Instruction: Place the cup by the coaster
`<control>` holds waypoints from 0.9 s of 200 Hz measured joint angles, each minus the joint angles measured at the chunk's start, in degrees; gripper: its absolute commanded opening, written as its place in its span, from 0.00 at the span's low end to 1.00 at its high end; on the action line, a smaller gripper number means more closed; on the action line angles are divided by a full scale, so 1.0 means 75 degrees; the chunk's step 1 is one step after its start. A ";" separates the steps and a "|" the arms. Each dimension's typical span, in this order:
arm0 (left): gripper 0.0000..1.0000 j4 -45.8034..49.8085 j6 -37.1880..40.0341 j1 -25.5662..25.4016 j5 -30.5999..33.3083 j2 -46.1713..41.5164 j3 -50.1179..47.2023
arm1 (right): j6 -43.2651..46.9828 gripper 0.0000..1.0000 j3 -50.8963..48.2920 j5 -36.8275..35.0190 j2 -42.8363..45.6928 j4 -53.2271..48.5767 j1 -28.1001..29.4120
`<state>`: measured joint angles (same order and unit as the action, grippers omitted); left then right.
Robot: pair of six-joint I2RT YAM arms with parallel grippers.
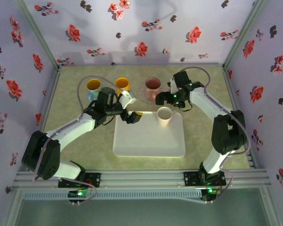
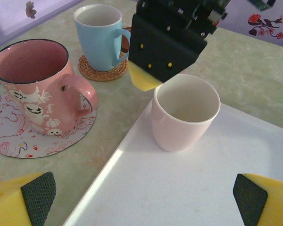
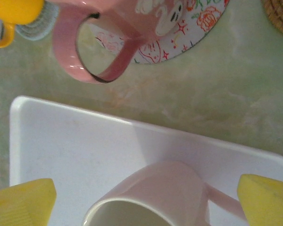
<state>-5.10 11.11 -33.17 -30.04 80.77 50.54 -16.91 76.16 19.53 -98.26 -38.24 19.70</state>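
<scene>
Top external view: you look down on a pale green table walled in flowered paper, with your two arms reaching in from the near edge. A white tray lies flat between them. The cup, pale pink and upright, stands on the tray's far right corner. Just past that corner a pink mug sits on a round patterned coaster, and a yellow mug and a light blue one with a yellow inside stand to its left along the far side. In the left wrist view a blue mug stands on a woven coaster beyond the pink mug. Your right gripper hangs over the cup with its jaws spread wide. In the right wrist view its yellow fingers sit at either side with the cup's rim between them. The cup's handle points toward the right-hand finger, and you cannot tell whether it touches. Your left gripper is likewise wide open and holds nothing. It hovers over the tray's far left edge, aimed at the cup and well apart from it.
</scene>
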 measured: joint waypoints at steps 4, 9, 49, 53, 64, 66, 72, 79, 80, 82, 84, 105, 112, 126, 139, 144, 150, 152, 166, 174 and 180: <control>1.00 0.0000 0.0000 0.0000 0.0000 0.0006 0.0006 | 0.0003 1.00 0.0000 0.0000 -0.0041 0.0009 0.0000; 1.00 -0.0003 0.0000 0.0000 0.0000 0.0023 0.0015 | 0.0000 1.00 0.0000 0.0000 -0.0102 0.0015 0.0000; 1.00 0.0012 0.0000 0.0000 0.0000 0.0146 0.0067 | 0.0006 1.00 0.0009 0.0023 -0.0300 0.0041 0.0000; 1.00 0.0012 0.0000 0.0000 0.0000 0.0149 0.0067 | 0.0015 1.00 0.0015 0.0029 -0.0303 0.0038 0.0000; 1.00 0.0012 0.0000 0.0000 0.0000 0.0160 0.0070 | 0.0047 1.00 0.0026 0.0038 -0.0312 0.0032 0.0000; 1.00 0.0012 0.0000 0.0000 0.0000 0.0166 0.0070 | 0.0052 1.00 0.0026 0.0041 -0.0312 0.0032 0.0000; 1.00 0.0012 0.0000 0.0000 0.0000 0.0181 0.0076 | 0.0055 1.00 0.0026 0.0055 -0.0312 0.0026 0.0000; 1.00 0.0009 0.0000 0.0000 0.0000 0.0201 0.0085 | 0.0055 1.00 0.0026 0.0058 -0.0312 0.0000 0.0000; 1.00 0.0009 0.0000 0.0000 0.0000 0.0204 0.0085 | 0.0055 1.00 0.0026 0.0058 -0.0312 -0.0006 0.0000; 1.00 0.0006 0.0000 0.0000 0.0000 0.0210 0.0085 | 0.0055 1.00 0.0026 0.0058 -0.0312 -0.0020 0.0000; 1.00 0.0003 0.0000 0.0000 0.0000 0.0213 0.0085 | 0.0055 1.00 0.0026 0.0061 -0.0312 -0.0023 0.0000; 1.00 0.0000 0.0000 0.0000 -0.0003 0.0245 0.0085 | 0.0052 1.00 0.0026 0.0090 -0.0312 -0.0111 0.0000; 1.00 -0.0003 0.0000 0.0000 -0.0006 0.0251 0.0085 | 0.0052 1.00 0.0026 0.0108 -0.0306 -0.0111 0.0000; 1.00 -0.0003 0.0000 -0.0006 -0.0006 0.0254 0.0085 | 0.0050 1.00 0.0015 0.0146 -0.0283 -0.0117 0.0000; 1.00 -0.0006 0.0000 -0.0015 -0.0009 0.0254 0.0085 | 0.0050 1.00 -0.0023 0.0178 -0.0233 -0.0131 0.0000; 1.00 -0.0006 0.0000 -0.0015 -0.0009 0.0254 0.0085 | 0.0047 1.00 -0.0044 0.0181 -0.0207 -0.0143 0.0000; 1.00 -0.0003 0.0000 -0.0015 -0.0009 0.0254 0.0085 | 0.0047 1.00 -0.0076 0.0181 -0.0169 -0.0154 0.0003; 1.00 -0.0003 0.0000 -0.0015 -0.0009 0.0254 0.0085 | 0.0047 1.00 -0.0087 0.0181 -0.0152 -0.0157 0.0003; 1.00 -0.0006 0.0000 -0.0015 -0.0009 0.0254 0.0085 | 0.0026 1.00 -0.0172 0.0195 -0.0032 -0.0166 0.0006; 1.00 -0.0006 0.0000 -0.0015 -0.0012 0.0254 0.0085 | 0.0017 1.00 -0.0224 0.0204 0.0044 -0.0178 0.0006; 1.00 -0.0006 0.0000 -0.0015 -0.0012 0.0254 0.0085 | -0.0003 1.00 -0.0271 0.0210 0.0108 -0.0178 0.0006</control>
<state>-5.15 11.11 -33.28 -30.13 82.67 51.18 -16.93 74.13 21.10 -97.45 -39.57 19.75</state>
